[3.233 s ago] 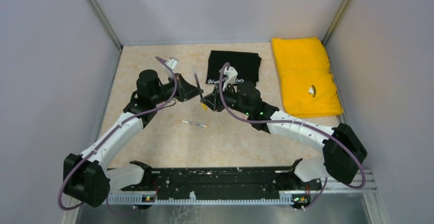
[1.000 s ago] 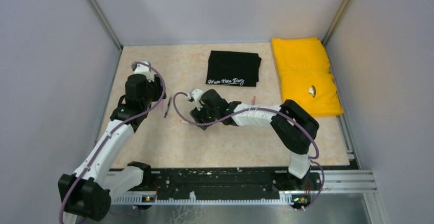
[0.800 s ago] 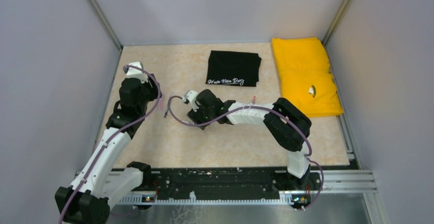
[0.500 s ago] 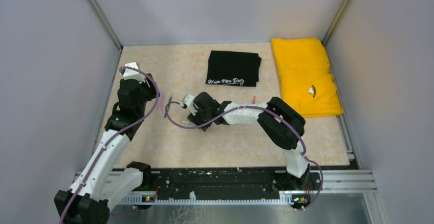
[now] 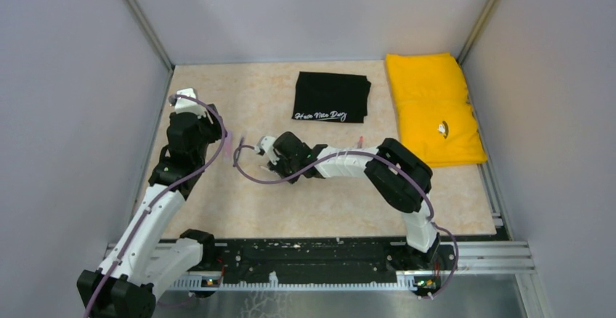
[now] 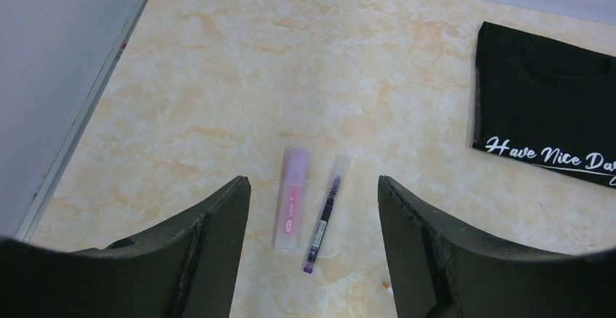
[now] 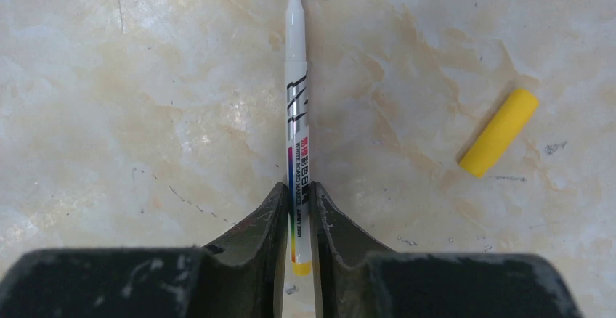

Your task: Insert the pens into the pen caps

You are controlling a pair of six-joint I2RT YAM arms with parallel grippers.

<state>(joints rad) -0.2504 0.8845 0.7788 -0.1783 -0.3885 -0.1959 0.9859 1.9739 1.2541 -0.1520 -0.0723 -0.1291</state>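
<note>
left of the black shirt (image 5: 332, 96) the table (image 5: 240, 89) lies bare to the side wall. nearer than that, a pale pink pen (image 6: 290, 200) and a dark pen (image 6: 322, 216) lie side by side. the right arm (image 5: 349, 164) stretches across before the shirt; a yellow cloth (image 5: 433, 107) fills its right.

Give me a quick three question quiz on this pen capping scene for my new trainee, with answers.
1. True or false: the right pincer grips the whiteboard marker.
2. In the right wrist view, the yellow cap lies on which side of that marker: A left, B right?
3. Fill in: the left pincer, framing the pink highlighter and purple pen, is ___.
Key: 1 true; 2 B; 3 open.
</note>
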